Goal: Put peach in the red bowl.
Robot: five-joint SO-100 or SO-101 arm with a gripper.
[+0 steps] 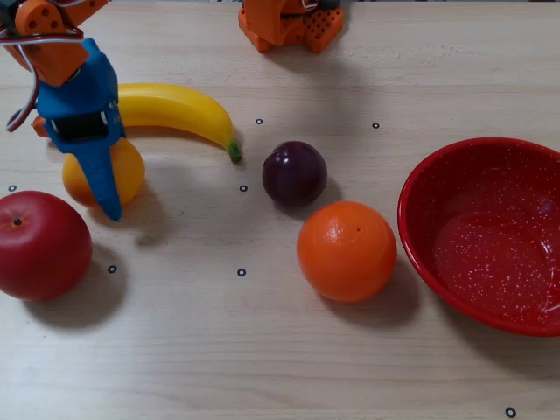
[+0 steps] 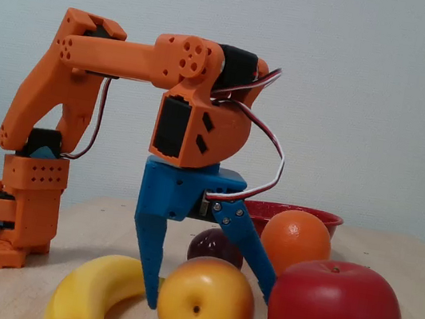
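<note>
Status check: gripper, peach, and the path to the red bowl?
Gripper open, straddling peach; not clamped. Red bowl empty. Orange and plum lie between.
</note>
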